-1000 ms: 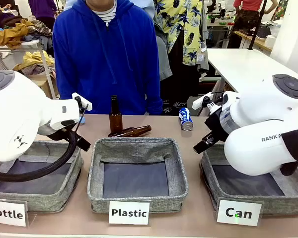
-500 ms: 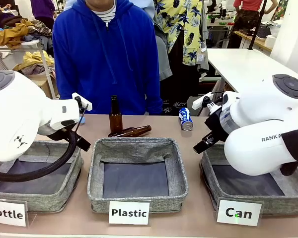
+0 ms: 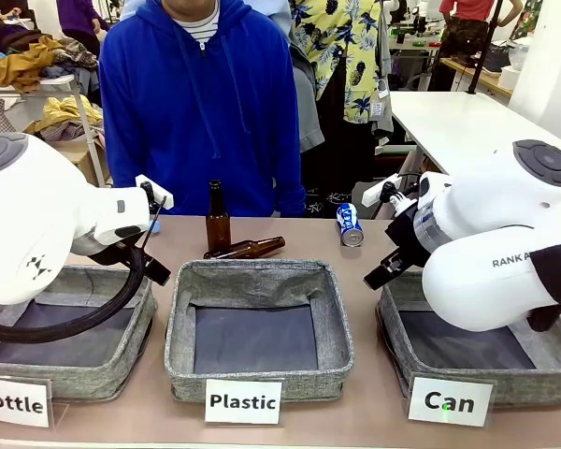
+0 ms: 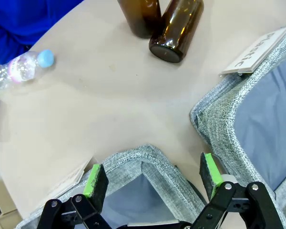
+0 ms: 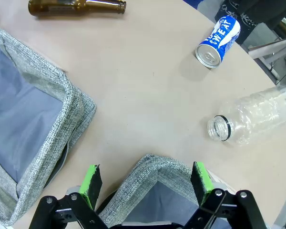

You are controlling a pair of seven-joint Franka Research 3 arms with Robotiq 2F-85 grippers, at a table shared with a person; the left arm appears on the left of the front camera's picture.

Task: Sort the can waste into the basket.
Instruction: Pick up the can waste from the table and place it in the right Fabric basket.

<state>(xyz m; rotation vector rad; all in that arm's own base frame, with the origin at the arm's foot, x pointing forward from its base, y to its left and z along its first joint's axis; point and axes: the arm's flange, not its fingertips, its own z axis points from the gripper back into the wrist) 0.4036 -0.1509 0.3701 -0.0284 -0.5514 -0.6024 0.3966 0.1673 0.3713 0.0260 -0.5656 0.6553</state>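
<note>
A blue can with white lettering point(image 3: 350, 224) lies on its side just right of centre at the far side of the table, apart from both arms; in the right wrist view the same can point(image 5: 219, 40) points its top toward me. The "Can" basket point(image 3: 394, 323) stands at the front right. My right gripper point(image 5: 146, 177) hangs open over the basket's far left corner, nothing between its green pads. It shows as a black tip point(image 3: 378, 274) in the front view. My left gripper point(image 4: 152, 174) is open and empty over the corner of the "Bottle" bin point(image 4: 148, 160).
The "Plastic" bin point(image 3: 182, 323) stands in the middle, the "Bottle" bin point(image 3: 136, 351) at the left. One brown bottle point(image 3: 217, 217) stands upright, another point(image 3: 248, 248) lies behind the middle bin. Clear plastic bottles point(image 5: 257, 119) point(image 4: 21, 69) lie on the table. A person in a blue hoodie point(image 3: 196, 103) stands opposite.
</note>
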